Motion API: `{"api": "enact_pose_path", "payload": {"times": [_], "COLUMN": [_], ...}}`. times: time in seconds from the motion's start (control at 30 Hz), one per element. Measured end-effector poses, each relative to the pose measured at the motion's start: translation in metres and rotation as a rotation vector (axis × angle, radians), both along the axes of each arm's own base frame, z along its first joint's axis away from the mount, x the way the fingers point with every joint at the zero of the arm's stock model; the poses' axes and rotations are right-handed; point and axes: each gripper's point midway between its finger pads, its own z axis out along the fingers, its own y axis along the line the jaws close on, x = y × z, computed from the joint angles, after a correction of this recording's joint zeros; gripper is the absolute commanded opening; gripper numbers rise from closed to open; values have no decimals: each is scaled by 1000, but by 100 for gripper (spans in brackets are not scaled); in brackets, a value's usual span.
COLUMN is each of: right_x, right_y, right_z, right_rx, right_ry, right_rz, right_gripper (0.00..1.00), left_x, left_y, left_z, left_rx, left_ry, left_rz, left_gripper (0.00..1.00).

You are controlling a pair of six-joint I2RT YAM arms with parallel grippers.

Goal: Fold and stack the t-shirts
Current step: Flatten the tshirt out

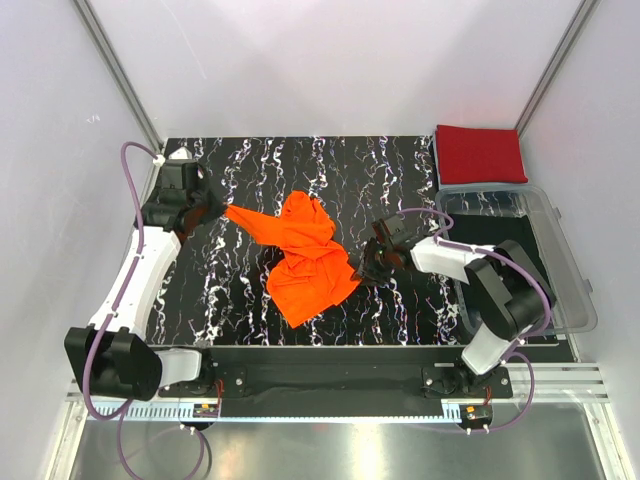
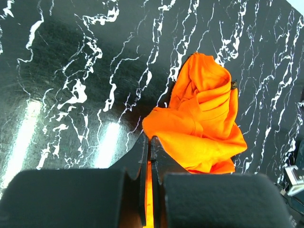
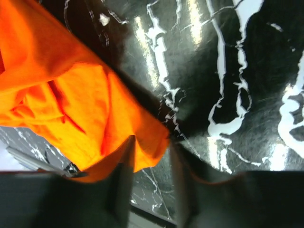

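The orange t-shirt (image 1: pixel 310 262) lies crumpled in the middle of the black marbled table, one corner drawn out in a taut strip to the left. My left gripper (image 1: pixel 222 210) is shut on that corner; in the left wrist view the cloth shows as a thin orange line between the closed fingers (image 2: pixel 149 138), and the bunched shirt (image 2: pixel 204 118) lies beyond. My right gripper (image 1: pixel 360 268) is at the shirt's right edge. Its jaws stand apart with a corner of the orange cloth (image 3: pixel 71 104) reaching in between them (image 3: pixel 152 142). The red t-shirt (image 1: pixel 480 153) lies folded at the back right corner.
A clear plastic bin (image 1: pixel 570 262) stands along the table's right side, just in front of the red shirt and beside the right arm. White walls and metal posts close in the back and sides.
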Motion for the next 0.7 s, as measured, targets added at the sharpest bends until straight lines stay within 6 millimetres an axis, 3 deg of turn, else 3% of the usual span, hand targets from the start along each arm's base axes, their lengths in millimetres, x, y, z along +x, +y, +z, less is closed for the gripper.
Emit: {"api": "enact_pose_path", "payload": {"times": [0.07,0.1,0.27,0.37,0.47,0.53,0.6,0.67,0.7], "right_x": [0,0,5,15,56,103,147,166,167], "right_y": [-1,-2,-12,-30,-53,-74,-99,-115,-117], "right_z": [-4,-5,-4,15,79,146,224,296,321], "right_rx": [-6,-8,-68,-127,-115,-66,-22,5,16], "right_ry": [-3,-1,-41,-88,-217,-360,-538,-692,-747], "right_rz": [-3,-7,-8,-19,-95,-190,-276,-318,-320], "right_gripper": [16,0,0,0,0,0,0,0,0], "left_x": [0,0,-1,-3,3,20,38,43,40], "left_y": [-1,-1,2,6,9,11,15,21,23], "left_z": [-1,-1,-1,5,36,84,144,196,217], "left_rx": [-2,-3,2,1,-8,-24,-51,-75,-87], "left_ry": [3,3,2,1,-41,-130,-266,-384,-433], "left_rz": [-3,-4,-8,4,25,43,64,82,87], "left_gripper": [0,0,0,0,0,0,0,0,0]}}
